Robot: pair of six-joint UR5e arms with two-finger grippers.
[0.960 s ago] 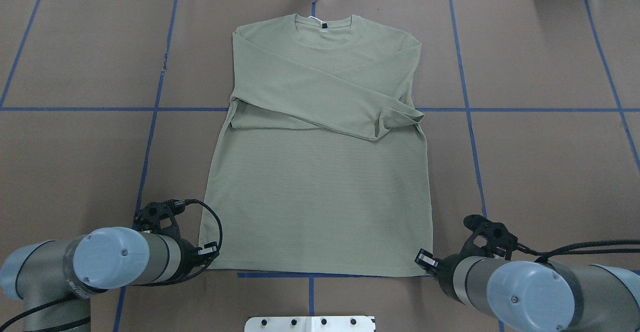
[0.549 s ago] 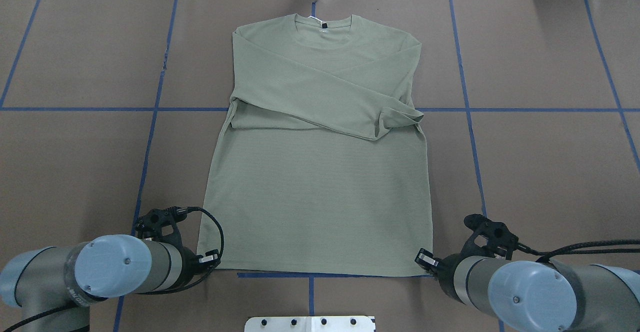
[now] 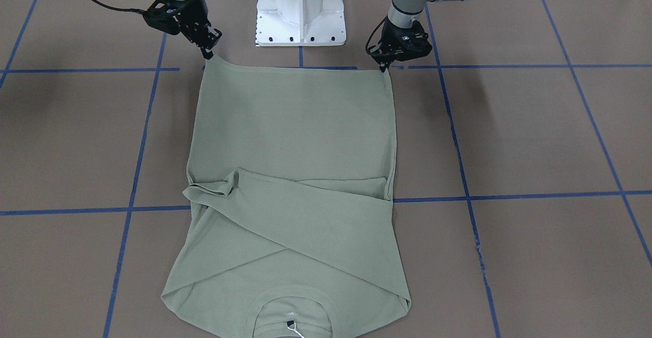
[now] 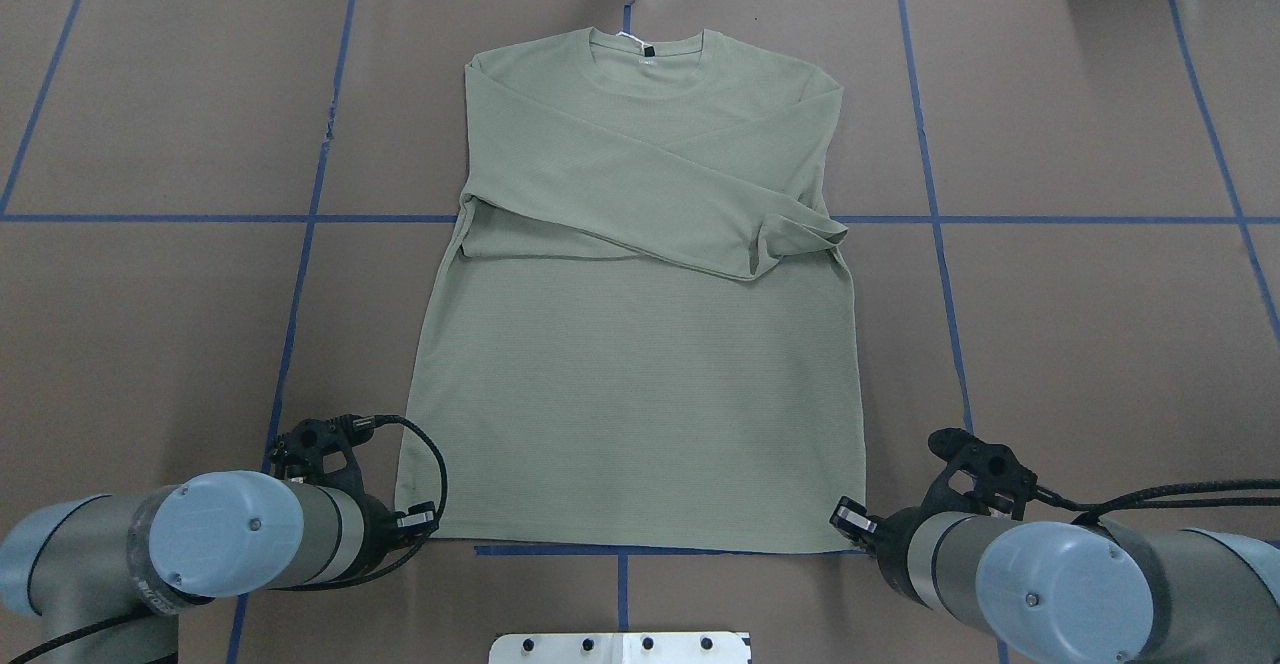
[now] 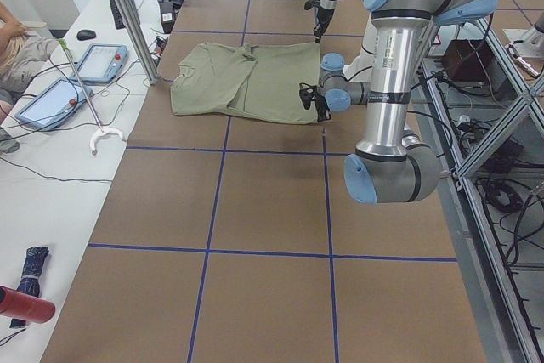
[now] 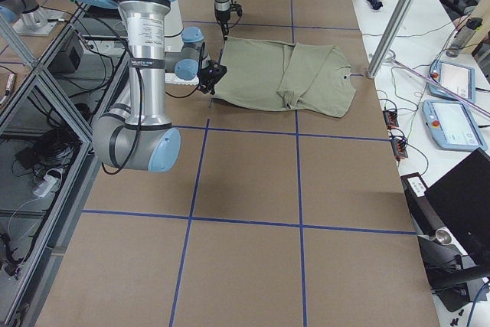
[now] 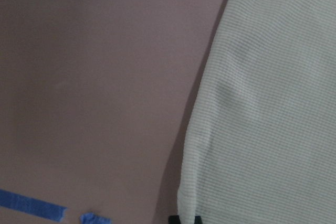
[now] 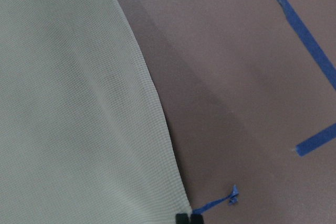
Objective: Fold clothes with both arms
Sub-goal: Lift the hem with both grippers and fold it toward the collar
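The shirt [image 4: 640,394] lay flat on the table [image 4: 1100,344], with its collar [image 4: 648,52] at the far end, both sleeves [image 4: 640,184] crossed over the chest, and its hem along the near edge by the tape line [image 4: 560,550]. My left gripper [image 3: 383,64] was pinched closed on the hem's left corner and my right gripper [image 3: 209,52] on its right corner. Each had only the very tip of the knit between its fingers. That thin bite was my main worry: I judged that a corner could slide out once I lifted, dropping one side and skewing the fold. If I had caught only the top layer, the back panel would remain on the table and the body would open like a bag. Carrying the hem toward the far end unevenly would lay it crooked. Dragging it low could catch the loose cuff [image 4: 800,236] at the right and pull the crossed sleeves apart.
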